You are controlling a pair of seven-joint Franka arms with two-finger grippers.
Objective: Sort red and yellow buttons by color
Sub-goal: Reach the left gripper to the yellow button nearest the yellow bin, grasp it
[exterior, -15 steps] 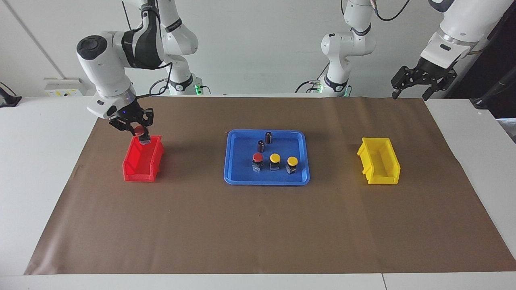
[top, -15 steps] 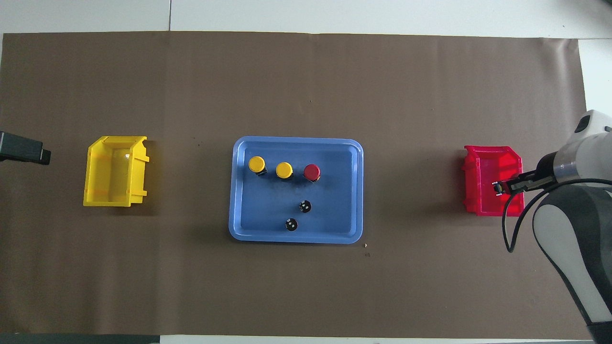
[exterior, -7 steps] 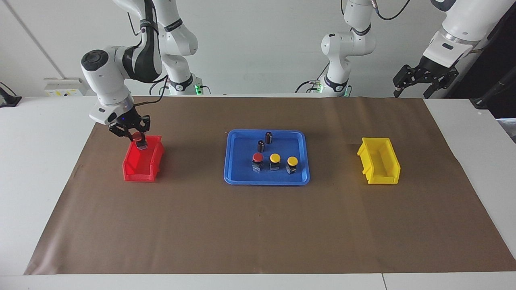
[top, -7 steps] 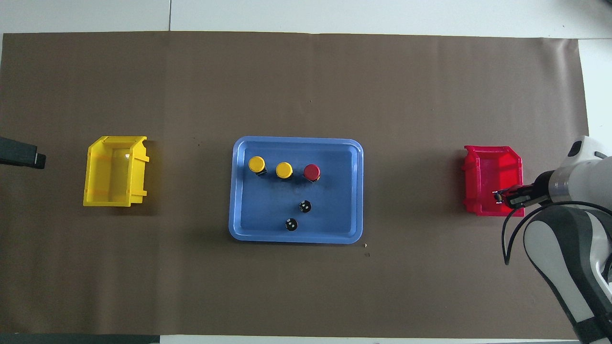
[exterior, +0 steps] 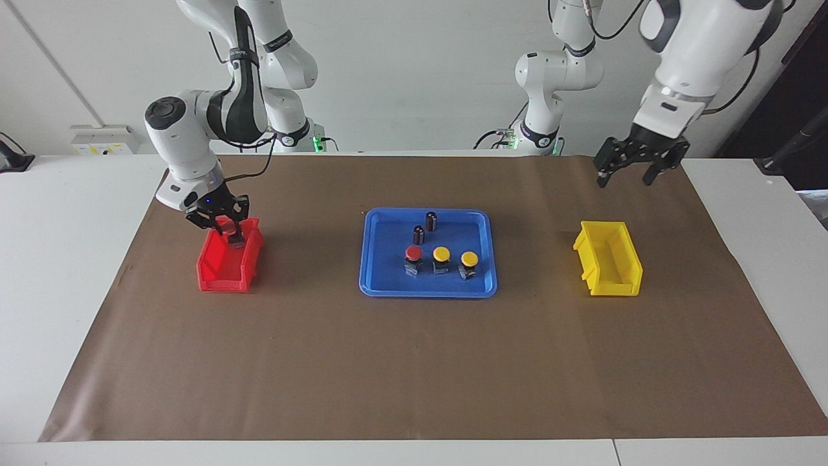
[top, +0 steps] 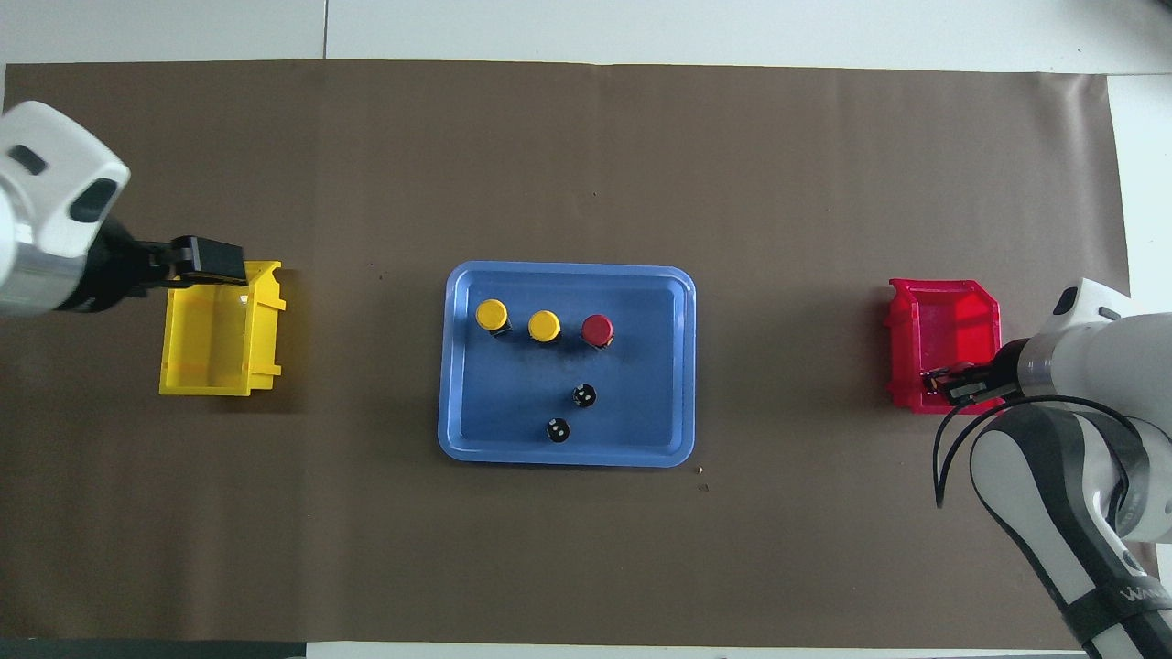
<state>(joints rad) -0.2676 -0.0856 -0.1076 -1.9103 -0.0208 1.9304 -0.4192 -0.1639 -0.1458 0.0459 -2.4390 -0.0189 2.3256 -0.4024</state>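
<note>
My right gripper (exterior: 226, 228) is shut on a red button (exterior: 224, 223) and holds it low in the red bin (exterior: 220, 268), at the bin's end nearer the robots. In the overhead view this right gripper (top: 943, 384) covers the held button. On the blue tray (exterior: 388, 268) stand one red button (exterior: 413, 252) and two yellow buttons (exterior: 441, 254) (exterior: 469, 259) in a row. My left gripper (exterior: 623, 181) hangs open and empty in the air, near the yellow bin's end away from the robots.
Two small dark cylinders (exterior: 431, 220) (exterior: 418, 233) stand on the tray, nearer the robots than the row of buttons. The yellow bin (top: 215, 339) holds nothing. Brown paper (exterior: 414, 362) covers the table under everything.
My right gripper has sunk with the red button toward the red bin's near end. The left arm has swung in from the table's end to just beside the yellow bin.
</note>
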